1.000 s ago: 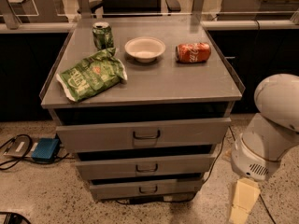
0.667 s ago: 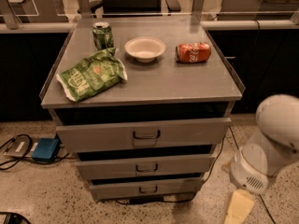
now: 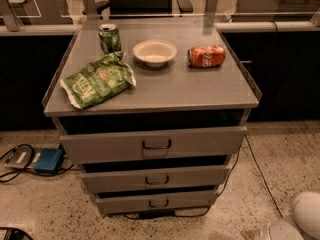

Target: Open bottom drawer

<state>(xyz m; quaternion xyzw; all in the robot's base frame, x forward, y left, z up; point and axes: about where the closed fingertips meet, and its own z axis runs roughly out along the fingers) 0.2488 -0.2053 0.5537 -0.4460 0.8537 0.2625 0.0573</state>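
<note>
The grey metal cabinet has three drawer fronts. The bottom drawer is the shortest and narrowest, just above the floor, with a small dark loop handle at its middle. Its front sits set back under the middle drawer, which sits back under the tall top drawer. Only white rounded parts of my arm show at the bottom right corner, right of and lower than the cabinet. My gripper is out of view below the frame's edge there.
On the cabinet top lie a green chip bag, a green can, a white bowl and a red can on its side. A blue box and cables lie on the floor at left. A black cable runs at right.
My arm has sunk toward the bottom right corner; the gripper's pale finger, seen earlier right of the bottom drawer, has dropped out of the frame. The drawers have not moved.
</note>
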